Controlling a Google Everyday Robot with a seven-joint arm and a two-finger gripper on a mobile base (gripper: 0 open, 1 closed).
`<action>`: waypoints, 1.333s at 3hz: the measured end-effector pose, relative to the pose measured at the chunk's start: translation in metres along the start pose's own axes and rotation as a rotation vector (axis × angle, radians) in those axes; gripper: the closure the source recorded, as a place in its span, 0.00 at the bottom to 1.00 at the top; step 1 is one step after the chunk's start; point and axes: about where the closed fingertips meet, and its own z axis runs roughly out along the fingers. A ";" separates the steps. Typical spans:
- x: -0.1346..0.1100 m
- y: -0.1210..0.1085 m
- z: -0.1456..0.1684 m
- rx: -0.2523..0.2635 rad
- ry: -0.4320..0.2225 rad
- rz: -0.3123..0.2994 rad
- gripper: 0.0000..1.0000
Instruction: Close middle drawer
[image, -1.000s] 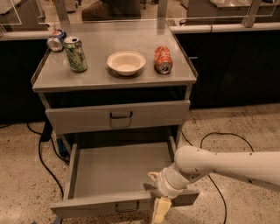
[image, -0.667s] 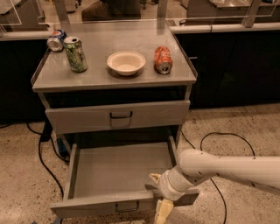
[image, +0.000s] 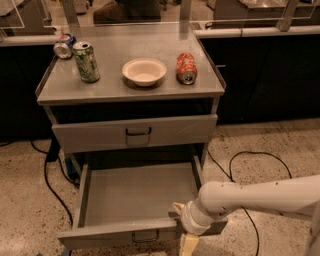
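The gripper (image: 183, 226) sits at the right end of the middle drawer's front panel, below the tabletop's near right corner. Its two pale fingers (image: 189, 244) stand apart: one tip shows above the panel's top rim on the inner side, the other hangs down in front of the panel. This straddling position suits a push on the panel, though it cannot be confirmed whether either finger presses on the metal. The white arm (image: 260, 196) enters from the right from above the panel, with the gripper pointing mostly down. The middle drawer (image: 140, 192) is drawn well out from the cabinet, its tray bare and its thin loop handle (image: 145, 236) untouched at the centre of the front. Closing is judged not yet begun. The off-centre contact could skew the tray on its slides. The upper drawer (image: 165, 131) is shut. On the tabletop (image: 115, 90), a green can (image: 86, 61) stands upright near the left edge, a second can (image: 63, 46) lies at the far left corner, a bowl (image: 144, 71) sits at the centre, and an orange can (image: 186, 68) lies on its side towards the right edge. All are clear of the work.
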 end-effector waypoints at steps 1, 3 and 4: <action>0.009 -0.004 0.020 0.043 0.133 -0.032 0.00; 0.016 -0.017 0.026 0.084 0.231 -0.032 0.00; 0.015 -0.015 0.030 0.078 0.209 -0.032 0.00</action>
